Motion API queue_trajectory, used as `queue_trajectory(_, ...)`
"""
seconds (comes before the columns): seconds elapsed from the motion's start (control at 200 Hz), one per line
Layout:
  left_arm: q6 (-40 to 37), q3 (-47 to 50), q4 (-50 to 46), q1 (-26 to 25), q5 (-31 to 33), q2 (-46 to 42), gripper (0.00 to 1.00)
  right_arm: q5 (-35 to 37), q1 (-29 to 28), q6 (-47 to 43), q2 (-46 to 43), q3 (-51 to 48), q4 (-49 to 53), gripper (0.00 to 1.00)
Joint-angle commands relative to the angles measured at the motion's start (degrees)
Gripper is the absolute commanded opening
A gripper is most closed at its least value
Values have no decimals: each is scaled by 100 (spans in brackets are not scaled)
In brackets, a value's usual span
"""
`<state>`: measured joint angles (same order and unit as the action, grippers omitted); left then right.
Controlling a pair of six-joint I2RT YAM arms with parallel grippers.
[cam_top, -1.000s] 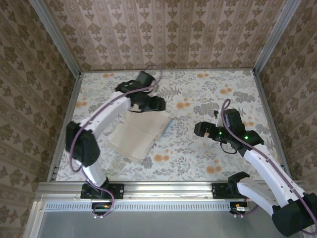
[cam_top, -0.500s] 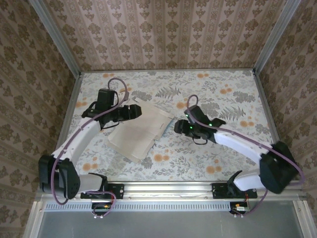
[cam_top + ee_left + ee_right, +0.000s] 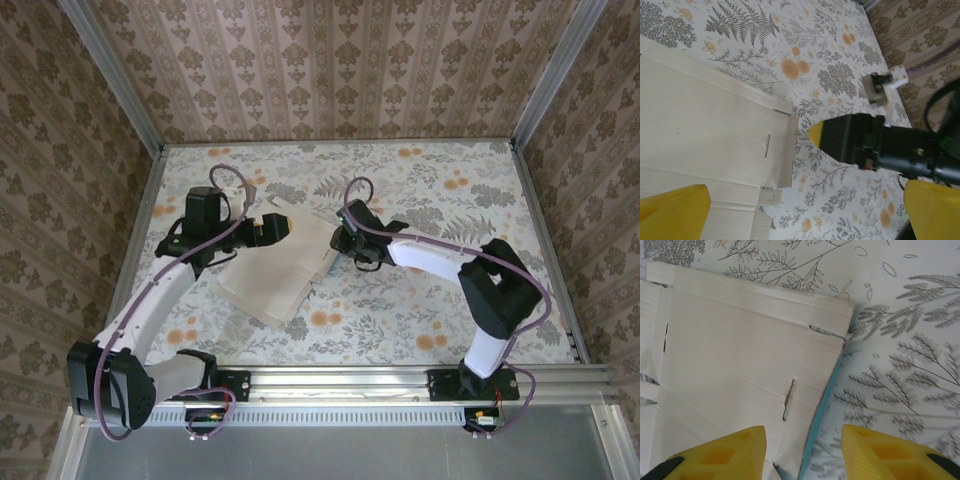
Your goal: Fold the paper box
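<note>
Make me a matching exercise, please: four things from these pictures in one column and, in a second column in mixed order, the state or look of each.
Column one
1. paper box
2. left gripper
3. right gripper
4. table cover

Column two
A. one finger on each side of a turquoise edge
B. floral print
C. lies opened out, off-white side up
D. fingers spread wide

Pairs: 1-C, 2-D, 3-A, 4-B
</note>
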<state>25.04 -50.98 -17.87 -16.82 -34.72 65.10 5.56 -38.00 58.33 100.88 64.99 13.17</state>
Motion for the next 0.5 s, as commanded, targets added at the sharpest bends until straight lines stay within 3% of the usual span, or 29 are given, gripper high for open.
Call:
queue_trajectory(0.0, -294, 105, -100, 44, 40, -358, 100, 126, 54, 230, 378, 213, -99, 42)
queue_trajectory(0.14, -541, 295, 69, 57, 52, -580, 100, 105, 168, 270, 444, 179, -166, 38)
queue_trajectory(0.495, -266, 736, 711, 52, 44, -894, 100, -104, 346, 445, 762, 333, -211, 32)
